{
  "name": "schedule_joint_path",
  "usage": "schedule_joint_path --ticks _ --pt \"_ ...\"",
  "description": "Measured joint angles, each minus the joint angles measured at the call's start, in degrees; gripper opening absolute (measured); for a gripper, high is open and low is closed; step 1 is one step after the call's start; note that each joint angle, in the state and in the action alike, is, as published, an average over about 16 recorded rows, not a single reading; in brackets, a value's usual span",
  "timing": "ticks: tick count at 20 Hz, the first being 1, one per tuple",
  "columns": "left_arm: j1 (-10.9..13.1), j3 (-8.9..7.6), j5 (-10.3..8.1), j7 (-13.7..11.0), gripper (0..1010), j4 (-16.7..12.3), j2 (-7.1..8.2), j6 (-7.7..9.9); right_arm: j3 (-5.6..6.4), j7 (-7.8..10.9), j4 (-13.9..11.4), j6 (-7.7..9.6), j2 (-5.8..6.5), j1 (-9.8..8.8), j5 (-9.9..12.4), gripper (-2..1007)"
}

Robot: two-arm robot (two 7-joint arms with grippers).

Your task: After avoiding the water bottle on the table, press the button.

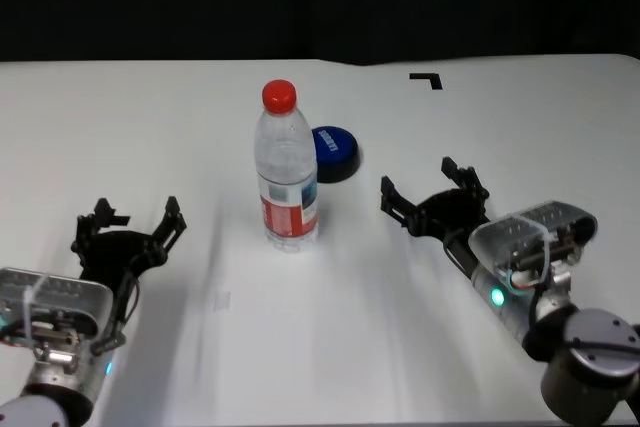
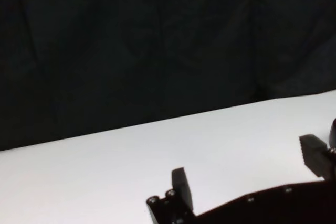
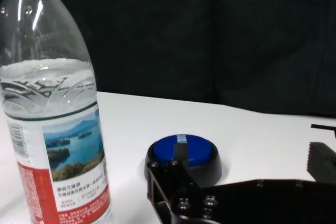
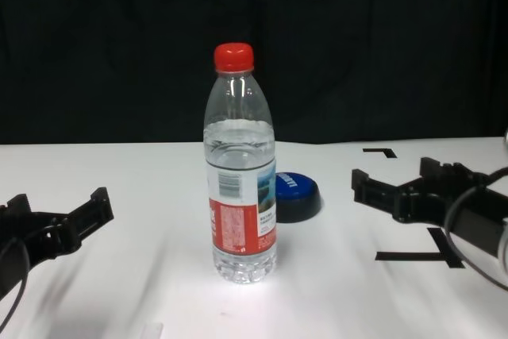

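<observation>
- Head view: the water bottle (image 1: 287, 168) stands upright mid-table (image 1: 150, 117), red cap on, clear water filling it nearly to the shoulder. The blue button (image 1: 334, 152) sits just behind it to the right, its left edge hidden by the bottle. The right gripper (image 1: 432, 194) hovers right of the bottle, fingers spread and empty; the left gripper (image 1: 128, 223) rests near-left, fingers spread too. A black tape mark (image 1: 427, 78) lies far right.
- Left wrist view: only bare table, the black curtain and two parted fingers with part of the palm; the rest of the gripper is cut off.
- Right wrist view: bottle at one side, its cap cropped; button beyond the open fingers.
- Chest view: the bottle overlaps the button's left edge.
</observation>
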Motion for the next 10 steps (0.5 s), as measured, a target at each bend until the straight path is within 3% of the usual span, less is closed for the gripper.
schedule_joint_path --ticks 10 --pt "0.0 0.0 0.0 0.0 1003 0.0 0.0 0.0 -0.55 -0.34 -1.96 -0.51 0.36 -2.23 0.35 1003"
